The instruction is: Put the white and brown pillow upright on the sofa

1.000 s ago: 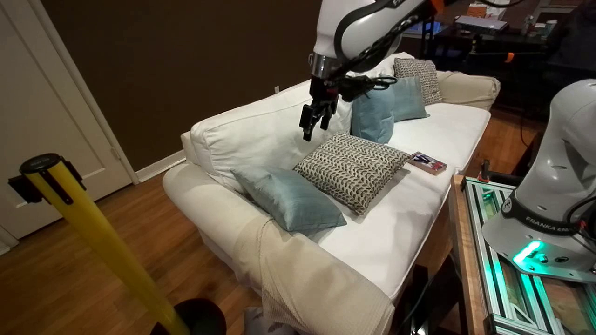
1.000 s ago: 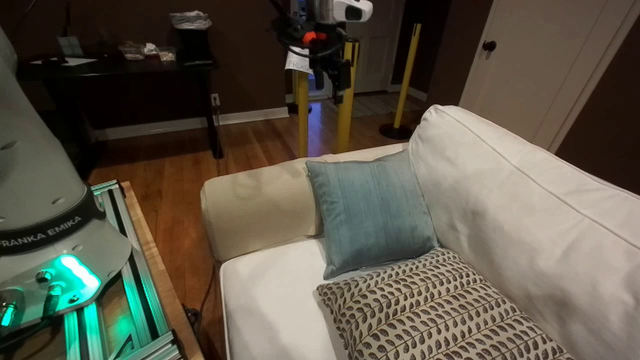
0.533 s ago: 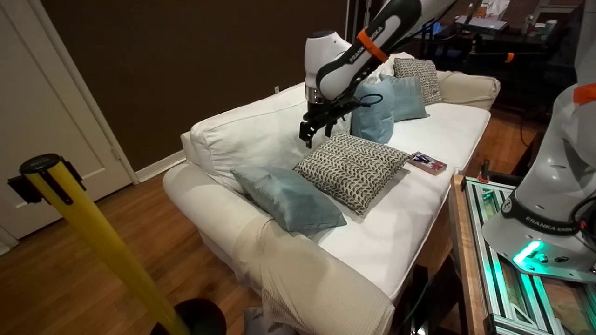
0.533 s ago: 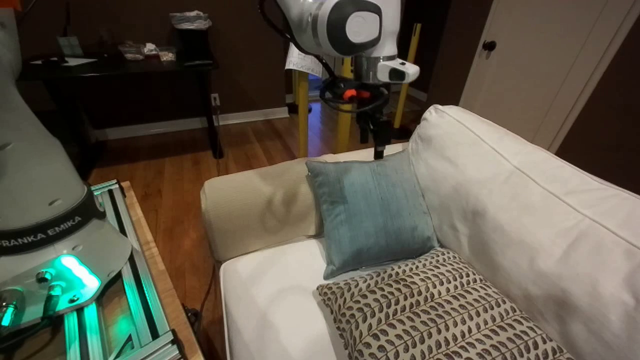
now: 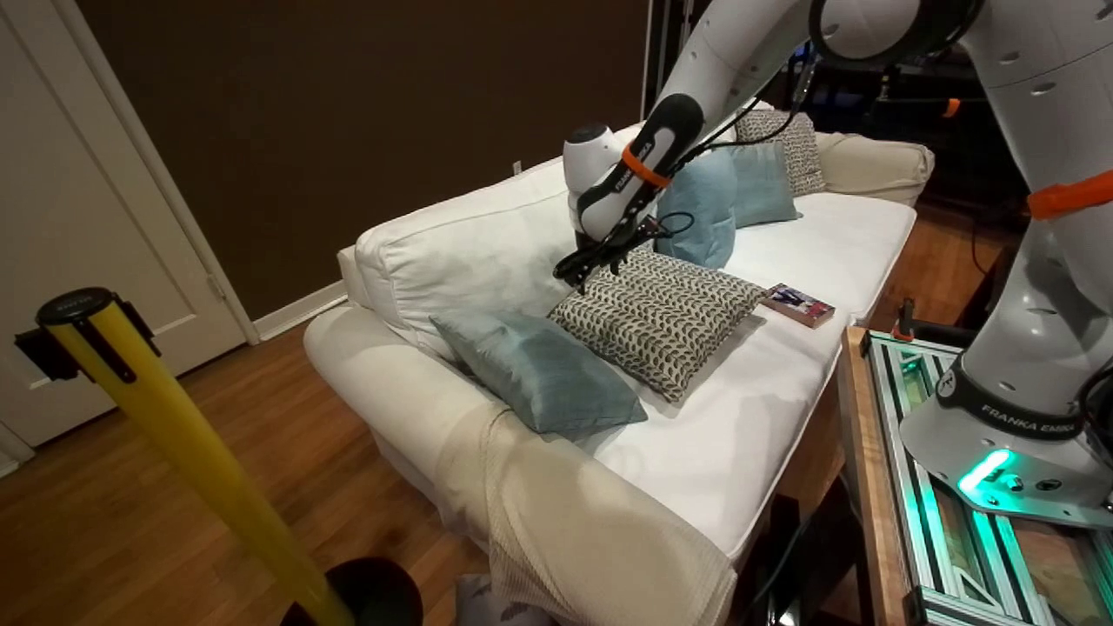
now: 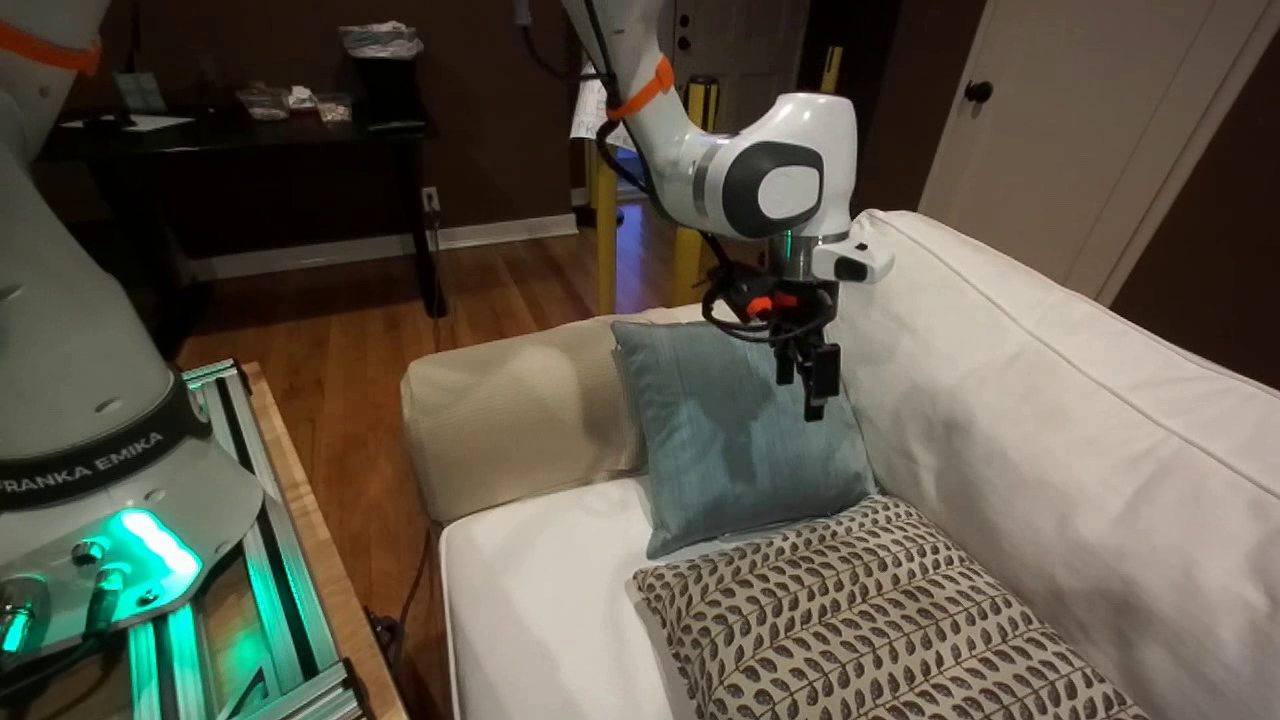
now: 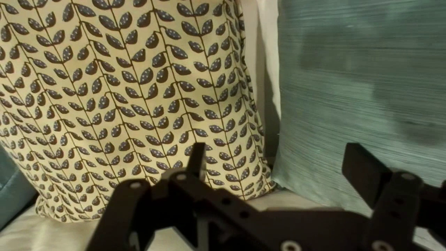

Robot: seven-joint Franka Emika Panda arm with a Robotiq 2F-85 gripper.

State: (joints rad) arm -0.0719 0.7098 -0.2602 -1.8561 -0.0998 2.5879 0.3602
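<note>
See the hand (image 6: 800,393) hanging fingers-down over the sofa (image 5: 469,261), near the backrest (image 6: 1010,400). Spread wide by the wrist view, with a broad gap between the two fingertips. Lower down, find the white and brown pillow (image 5: 661,317) lying flat on the seat (image 6: 550,620), covered in leafy stems, with one edge along the backrest and the opposite edge toward the seat's front edge. Not yet upright. Just beside it, note a blue pillow (image 6: 745,455) propped in the corner between backrest and armrest (image 6: 520,430). Very close together at the back, perhaps touching; cannot tell for sure. Parted elsewhere, in the wrist view, by a pale strip of sofa. Toward the far end, in an exterior view, find a second blue pillow (image 5: 709,217), a third blue pillow (image 5: 765,187) and another patterned pillow (image 5: 800,161), all propped up. Near the seat's front edge, close to a corner of the tabletop (image 5: 874,469), see a small book (image 5: 798,304), by its look, lying flat. On that tabletop, inside the long edge facing the sofa, find metal rails (image 6: 290,580) and, set on them, the arm's base (image 5: 939,443) with a green light (image 5: 985,471) glowing on its side. Off the near armrest, see a yellow post (image 5: 183,426) standing on the wooden floor (image 5: 339,469).
</note>
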